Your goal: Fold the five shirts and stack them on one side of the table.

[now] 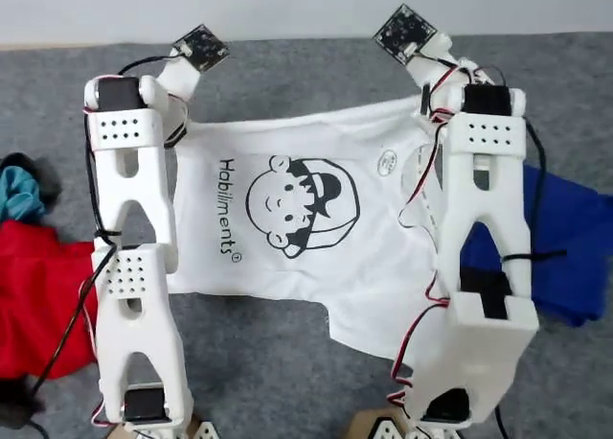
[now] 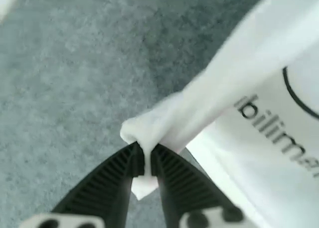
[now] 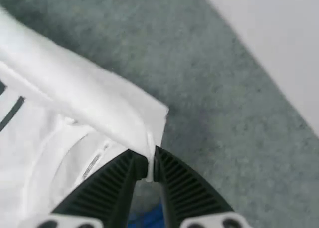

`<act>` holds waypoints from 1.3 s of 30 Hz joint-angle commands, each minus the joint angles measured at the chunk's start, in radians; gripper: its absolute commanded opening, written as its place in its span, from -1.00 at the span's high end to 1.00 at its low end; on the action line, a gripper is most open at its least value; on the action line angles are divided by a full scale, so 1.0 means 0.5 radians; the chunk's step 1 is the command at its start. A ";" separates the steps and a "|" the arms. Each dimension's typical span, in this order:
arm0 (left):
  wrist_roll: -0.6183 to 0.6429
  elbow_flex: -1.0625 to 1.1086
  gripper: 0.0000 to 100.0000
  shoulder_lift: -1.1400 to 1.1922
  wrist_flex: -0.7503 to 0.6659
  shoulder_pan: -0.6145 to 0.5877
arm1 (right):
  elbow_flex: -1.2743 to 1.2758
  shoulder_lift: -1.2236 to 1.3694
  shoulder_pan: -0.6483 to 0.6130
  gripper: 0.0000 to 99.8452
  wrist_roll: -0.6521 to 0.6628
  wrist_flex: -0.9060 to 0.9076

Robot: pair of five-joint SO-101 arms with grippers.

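White shirt (image 1: pixel 306 228) with a cartoon print lies spread between the two arms on the grey felt tabletop (image 1: pixel 287 381). Left gripper (image 2: pixel 144 163) is clamped on a bunched corner beside the lettering. Right gripper (image 3: pixel 149 166) is clamped on an edge near the collar. A red shirt (image 1: pixel 38 286) lies crumpled outside the left arm, and a blue shirt (image 1: pixel 565 238) lies outside the right arm.

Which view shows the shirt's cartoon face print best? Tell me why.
The high view: the whole cartoon face print lies unobstructed on the white shirt. The left wrist view catches lettering and a bit of outline; the right wrist view, a short dark stroke.
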 commanded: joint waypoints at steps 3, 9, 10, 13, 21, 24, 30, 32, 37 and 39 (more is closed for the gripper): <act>-0.230 0.520 0.99 -0.387 0.061 -0.021 | -0.138 -0.247 -0.014 0.98 0.028 0.400; -0.479 1.416 0.99 -0.789 0.061 -0.021 | -0.138 -0.367 -0.014 0.98 0.028 0.858; -0.519 1.560 0.99 -0.847 0.061 -0.021 | -0.138 -0.388 -0.014 0.98 0.028 0.941; -0.635 1.910 0.99 -0.997 0.061 -0.021 | -0.135 -0.434 -0.023 0.98 0.028 1.186; -0.733 2.496 0.99 -1.270 0.061 0.040 | 0.381 -0.775 0.005 0.98 0.003 1.201; -0.730 2.527 0.99 -1.304 0.061 0.043 | 0.675 -0.980 -0.011 0.98 0.003 1.201; -0.730 2.527 0.99 -1.301 0.058 0.040 | 1.218 -1.382 -0.002 0.98 0.012 1.195; -0.730 2.527 0.99 -1.298 0.058 0.025 | 1.375 -1.490 0.008 0.98 0.015 1.195; -0.755 2.527 0.99 -1.295 0.058 -0.015 | 1.737 -1.702 0.035 0.98 0.080 1.195; -0.770 2.527 0.99 -1.295 0.055 -0.040 | 1.863 -1.751 0.035 0.98 0.083 1.174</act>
